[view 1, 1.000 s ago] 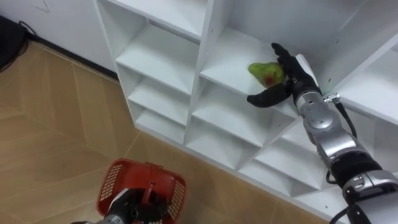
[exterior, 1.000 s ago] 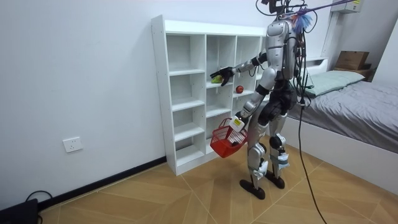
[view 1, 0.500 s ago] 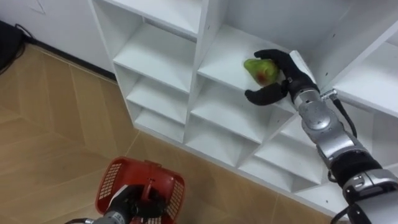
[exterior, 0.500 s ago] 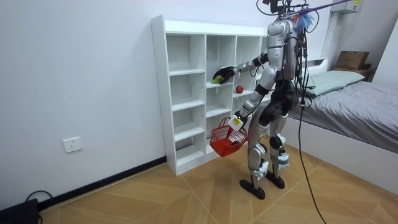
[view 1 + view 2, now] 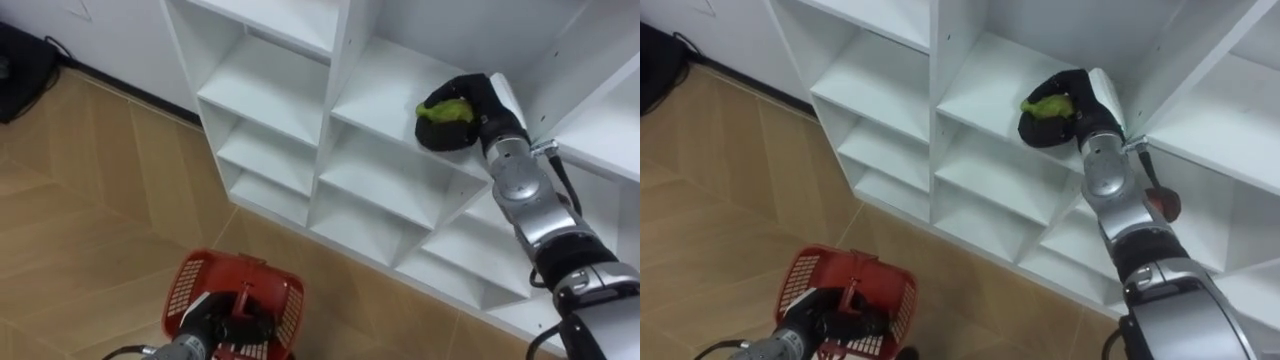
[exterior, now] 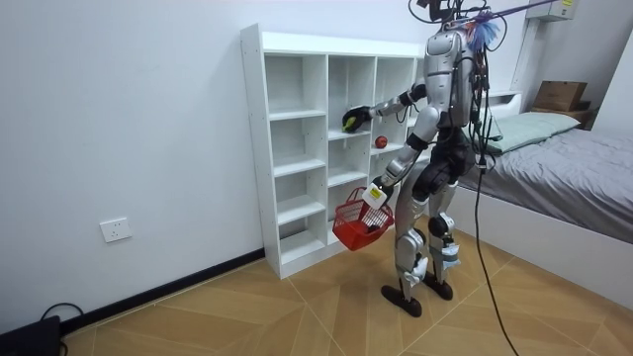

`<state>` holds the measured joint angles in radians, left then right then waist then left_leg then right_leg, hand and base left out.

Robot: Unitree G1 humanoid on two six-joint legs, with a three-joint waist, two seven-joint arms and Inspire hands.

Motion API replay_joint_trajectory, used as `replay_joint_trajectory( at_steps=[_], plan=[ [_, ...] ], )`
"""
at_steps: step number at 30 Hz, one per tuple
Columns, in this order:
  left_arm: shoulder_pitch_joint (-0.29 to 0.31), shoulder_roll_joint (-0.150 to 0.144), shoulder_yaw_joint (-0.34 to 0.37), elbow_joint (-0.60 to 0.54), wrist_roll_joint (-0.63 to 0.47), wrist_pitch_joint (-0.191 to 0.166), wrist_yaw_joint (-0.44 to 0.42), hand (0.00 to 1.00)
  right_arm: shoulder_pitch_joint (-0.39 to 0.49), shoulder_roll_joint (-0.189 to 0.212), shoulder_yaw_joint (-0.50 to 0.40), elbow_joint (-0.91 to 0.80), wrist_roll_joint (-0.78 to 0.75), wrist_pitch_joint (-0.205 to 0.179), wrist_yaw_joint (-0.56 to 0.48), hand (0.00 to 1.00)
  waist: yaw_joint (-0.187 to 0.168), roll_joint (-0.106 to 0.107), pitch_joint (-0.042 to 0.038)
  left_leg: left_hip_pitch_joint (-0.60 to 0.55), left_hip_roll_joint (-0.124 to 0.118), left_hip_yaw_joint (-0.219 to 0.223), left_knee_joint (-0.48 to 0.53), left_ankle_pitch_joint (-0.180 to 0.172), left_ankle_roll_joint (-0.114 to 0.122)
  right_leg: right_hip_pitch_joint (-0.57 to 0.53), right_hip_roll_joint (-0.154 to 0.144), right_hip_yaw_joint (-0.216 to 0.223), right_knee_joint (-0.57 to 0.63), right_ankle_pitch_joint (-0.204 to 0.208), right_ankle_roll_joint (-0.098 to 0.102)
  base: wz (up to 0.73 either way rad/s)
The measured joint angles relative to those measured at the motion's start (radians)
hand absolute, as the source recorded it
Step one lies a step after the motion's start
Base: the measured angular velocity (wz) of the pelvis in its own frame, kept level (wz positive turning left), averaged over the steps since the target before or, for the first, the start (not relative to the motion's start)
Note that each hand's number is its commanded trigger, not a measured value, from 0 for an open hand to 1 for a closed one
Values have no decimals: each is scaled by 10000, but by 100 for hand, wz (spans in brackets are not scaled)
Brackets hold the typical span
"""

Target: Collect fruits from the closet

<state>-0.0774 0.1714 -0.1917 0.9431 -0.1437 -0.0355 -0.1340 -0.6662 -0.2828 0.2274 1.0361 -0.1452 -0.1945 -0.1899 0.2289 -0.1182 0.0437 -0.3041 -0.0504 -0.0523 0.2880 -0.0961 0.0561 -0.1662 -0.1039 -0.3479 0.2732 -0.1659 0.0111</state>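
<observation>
The robot's right hand (image 5: 478, 92) has black fingers and a small white tag at its back. The left hand (image 5: 207, 322) is black too. The right forearm is made of rounded silver-grey metal segments, with a thin dark cable looping beside the wrist, and turns black nearer the elbow. In the room view the trunk and limbs are silver-grey and the waist is dark.

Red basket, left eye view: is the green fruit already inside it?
No, the green fruit is in the right hand's curled fingers at the closet shelf, well above the red basket.
</observation>
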Motion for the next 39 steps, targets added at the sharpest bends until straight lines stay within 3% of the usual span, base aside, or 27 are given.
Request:
replay_joint_trajectory(
  at_steps=[16, 20, 24, 32, 35, 39],
  plan=[
    [-27, -25, -416, 18, -222, -13, 17, 100, 466, 69, 168, -867, 140, 221, 528, 100, -153, 30, 11, 148, 16, 84, 7, -24, 10, 180, 15, 52, -118, 23, 20, -1],
    [-26, -96, -438, 16, -226, -13, 78, 100, 951, 82, 180, -1751, 9, 355, 754, 100, -263, 155, -3, 176, 23, 127, 36, -46, 32, 183, 15, 151, -113, 41, 44, -6],
    [-78, -201, -479, 26, -226, -34, 79, 100, 1795, 102, 295, -3103, -198, 392, 959, 100, -423, 450, 1, 291, 53, 394, 14, -75, 78, 126, 6, 419, -20, 57, 67, -19],
    [-181, -404, -481, 55, -305, -217, 148, 100, 3209, 116, 747, -5555, -76, 435, 1721, 100, -978, 515, -60, 585, 136, 864, -213, -83, 82, 70, 74, 1016, 8, 61, 79, -20],
    [-172, -461, -514, 58, -433, -409, 151, 100, 3969, 311, 775, -6550, -98, 434, 2070, 100, -1167, 516, -70, 717, 227, 1058, -213, -168, 40, 123, 174, 1264, -20, 72, 62, -21],
    [-183, -500, -495, 3, -488, -498, 162, 100, 4201, 569, 779, -6858, -91, 437, 2380, 100, -1456, 629, -195, 728, 274, 1116, -207, -179, 23, 111, 198, 1273, -14, 85, 40, -5]
  ],
)
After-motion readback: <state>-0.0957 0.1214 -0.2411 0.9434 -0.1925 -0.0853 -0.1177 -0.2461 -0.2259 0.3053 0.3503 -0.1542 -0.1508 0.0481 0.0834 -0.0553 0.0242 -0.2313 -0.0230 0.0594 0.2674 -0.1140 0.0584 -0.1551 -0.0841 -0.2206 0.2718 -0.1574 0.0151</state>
